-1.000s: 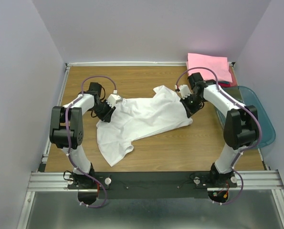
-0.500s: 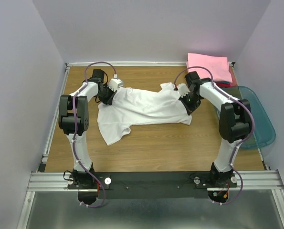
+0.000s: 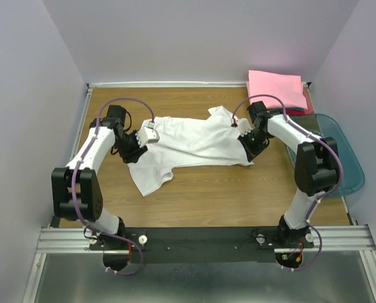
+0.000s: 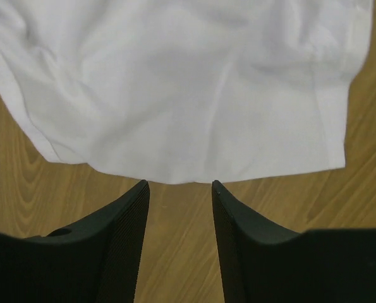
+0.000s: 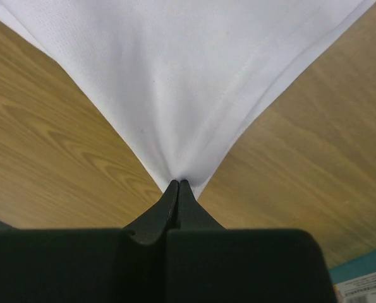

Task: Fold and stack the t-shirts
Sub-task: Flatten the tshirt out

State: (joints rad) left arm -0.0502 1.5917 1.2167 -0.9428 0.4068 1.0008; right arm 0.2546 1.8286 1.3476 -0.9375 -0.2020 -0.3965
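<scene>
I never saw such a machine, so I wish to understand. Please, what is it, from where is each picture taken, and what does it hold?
The machine is two robot arms, left arm and right arm, bolted at the near edge of a table. The wide picture comes from a camera above and behind them; the two close pictures come from wrist cameras, each showing its own claw. A white t-shirt lies spread on the table, a folded pink t-shirt at the far right corner, a teal bin at the right side. The right claw is shut on a bunch of the white t-shirt. The left claw is open and empty, the shirt's edge just ahead.
</scene>
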